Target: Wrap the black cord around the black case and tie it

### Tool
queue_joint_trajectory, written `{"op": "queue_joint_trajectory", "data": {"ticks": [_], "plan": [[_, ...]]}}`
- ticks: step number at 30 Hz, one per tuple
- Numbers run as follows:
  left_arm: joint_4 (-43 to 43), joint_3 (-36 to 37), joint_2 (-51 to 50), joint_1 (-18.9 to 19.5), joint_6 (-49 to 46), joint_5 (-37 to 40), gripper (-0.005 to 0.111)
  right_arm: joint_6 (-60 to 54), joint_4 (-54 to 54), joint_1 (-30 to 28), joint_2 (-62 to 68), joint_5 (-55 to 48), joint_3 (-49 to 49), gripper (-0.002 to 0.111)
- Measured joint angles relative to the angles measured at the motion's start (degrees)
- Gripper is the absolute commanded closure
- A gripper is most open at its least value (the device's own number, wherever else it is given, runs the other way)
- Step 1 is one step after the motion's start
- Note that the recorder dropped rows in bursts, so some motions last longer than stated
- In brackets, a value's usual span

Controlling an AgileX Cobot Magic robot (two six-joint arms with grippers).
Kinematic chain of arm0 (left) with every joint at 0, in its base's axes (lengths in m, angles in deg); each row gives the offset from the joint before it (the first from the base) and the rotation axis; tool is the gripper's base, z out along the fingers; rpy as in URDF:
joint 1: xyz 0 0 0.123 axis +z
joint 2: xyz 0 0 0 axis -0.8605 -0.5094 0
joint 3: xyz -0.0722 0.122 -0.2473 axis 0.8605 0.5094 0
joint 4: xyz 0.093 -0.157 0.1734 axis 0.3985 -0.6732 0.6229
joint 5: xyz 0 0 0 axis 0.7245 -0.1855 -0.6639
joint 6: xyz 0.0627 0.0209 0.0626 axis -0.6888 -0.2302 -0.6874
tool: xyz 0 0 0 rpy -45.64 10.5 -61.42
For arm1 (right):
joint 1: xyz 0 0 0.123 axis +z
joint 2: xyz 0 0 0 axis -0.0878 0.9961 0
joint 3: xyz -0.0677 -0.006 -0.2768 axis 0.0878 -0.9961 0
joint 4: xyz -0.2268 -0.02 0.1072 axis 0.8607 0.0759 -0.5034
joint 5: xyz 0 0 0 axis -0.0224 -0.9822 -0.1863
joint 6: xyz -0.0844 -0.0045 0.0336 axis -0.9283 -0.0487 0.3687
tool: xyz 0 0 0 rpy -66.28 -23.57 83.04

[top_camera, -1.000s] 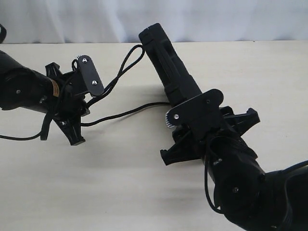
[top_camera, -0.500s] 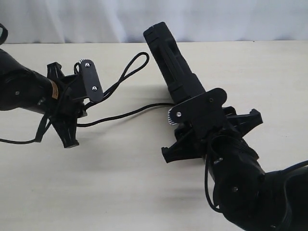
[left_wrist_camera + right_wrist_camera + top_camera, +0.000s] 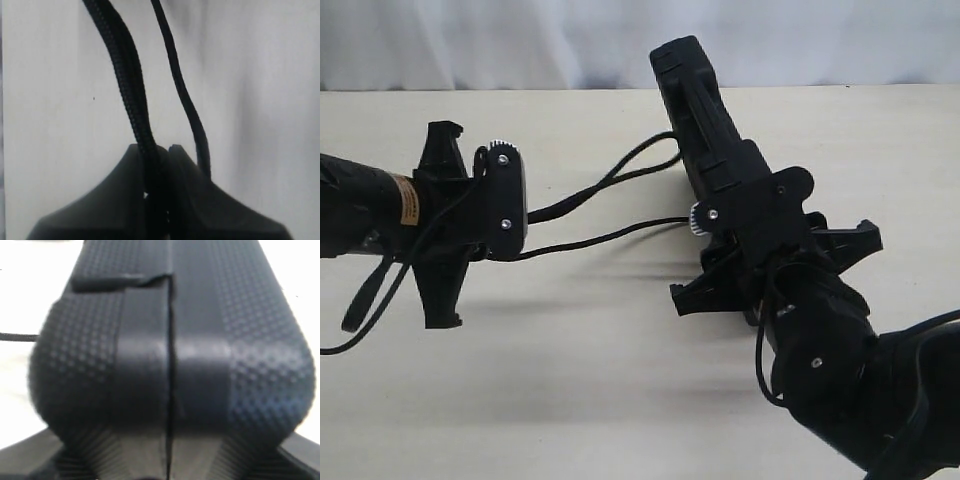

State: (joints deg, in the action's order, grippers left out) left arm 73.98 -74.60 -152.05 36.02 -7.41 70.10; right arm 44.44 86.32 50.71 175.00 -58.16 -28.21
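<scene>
Exterior view: L-pincer (image 3: pixel 506 240) clamps cord (image 3: pixel 610 236), R-pincer (image 3: pixel 713 232) case (image 3: pixel 695 110).

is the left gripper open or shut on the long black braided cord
Shut on it: the left gripper is closed, with the long black braided cord pinched at its tips. A second, thinner-looking strand passes just outside.
</scene>
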Motion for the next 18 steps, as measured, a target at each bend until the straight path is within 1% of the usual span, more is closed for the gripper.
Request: {"op": "queue_joint_trajectory", "data": {"ticks": [1, 5, 13, 18], "plan": [[0.0, 0.0, 0.0, -0.8, -0.7, -1.1, 0.107, 0.0, 0.1, -0.1, 0.0, 0.3, 0.0, 0.104], [0.0, 0.0, 0.0, -1.0, -0.9, -3.2, 0.107, 0.0, 0.4, -0.1, -0.2, 1.0, 0.0, 0.104], [-0.1, 0.0, 0.0, -1.0, -0.7, -5.0, 0.107, -1.6, 1.8, -0.3, -0.2, 2.4, 0.0, 0.104], [-0.1, 0.0, -3.6, -0.3, 0.0, -6.0, 0.107, -2.2, 2.0, -0.3, -0.2, 2.8, 0.0, 0.104]]}}
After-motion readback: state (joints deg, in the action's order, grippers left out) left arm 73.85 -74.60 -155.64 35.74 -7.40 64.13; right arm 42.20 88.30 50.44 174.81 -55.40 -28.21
